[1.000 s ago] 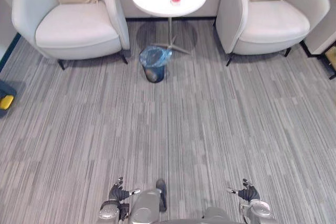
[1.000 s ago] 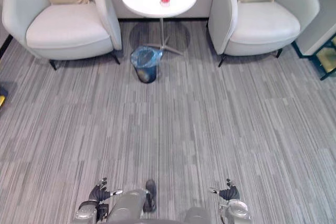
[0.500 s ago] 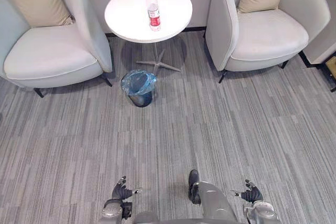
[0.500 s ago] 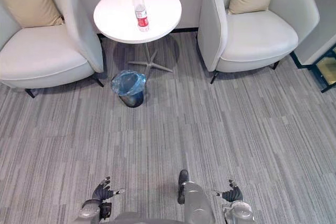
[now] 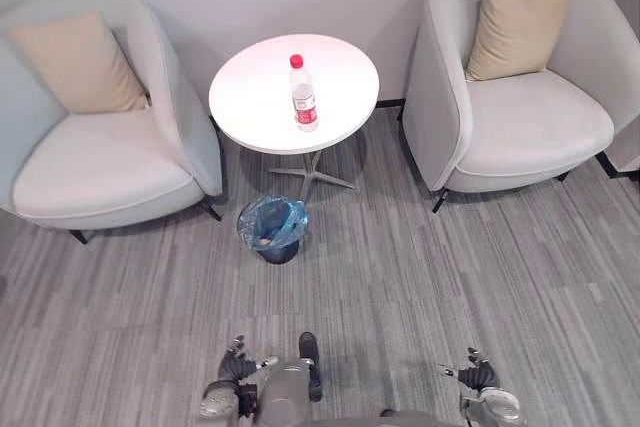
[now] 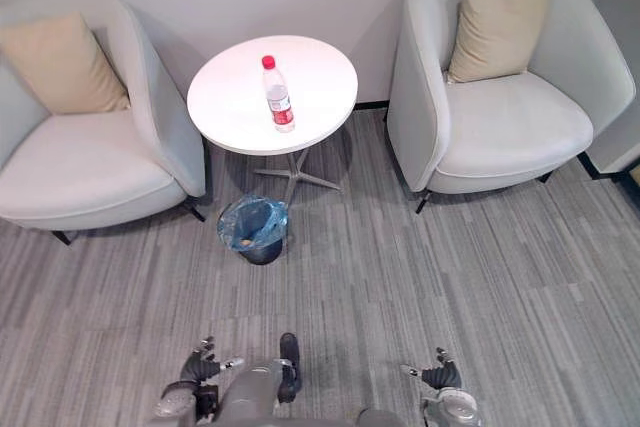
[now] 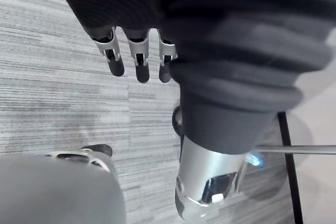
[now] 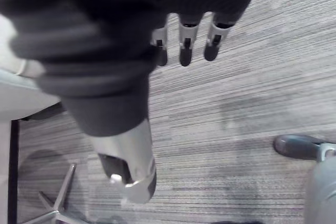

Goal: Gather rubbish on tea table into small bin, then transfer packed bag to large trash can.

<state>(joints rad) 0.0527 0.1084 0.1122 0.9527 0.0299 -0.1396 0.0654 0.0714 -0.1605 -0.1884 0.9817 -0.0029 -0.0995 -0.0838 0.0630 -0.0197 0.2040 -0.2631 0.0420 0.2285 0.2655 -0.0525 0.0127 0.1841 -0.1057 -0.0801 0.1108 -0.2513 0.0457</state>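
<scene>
A clear plastic bottle (image 5: 303, 93) with a red cap and red label stands upright on the round white tea table (image 5: 262, 97). On the carpet in front of the table stands the small dark bin (image 5: 274, 230), lined with a blue bag. My left hand (image 5: 236, 368) hangs low at the view's lower left, open and holding nothing; its fingers (image 7: 137, 60) point at bare carpet. My right hand (image 5: 475, 377) hangs at the lower right, also open and empty, its fingers (image 8: 185, 45) straight. Both hands are far from the table and bin.
Two pale armchairs flank the table, the left one (image 5: 95, 162) and the right one (image 5: 520, 107), each with a beige cushion. A grey wall runs behind them. Striped grey carpet (image 5: 430, 277) lies between me and the bin.
The whole picture has shifted: the table, bin and chairs sit lower and larger in view, so the camera has come closer. Both hands stay open at my sides.
</scene>
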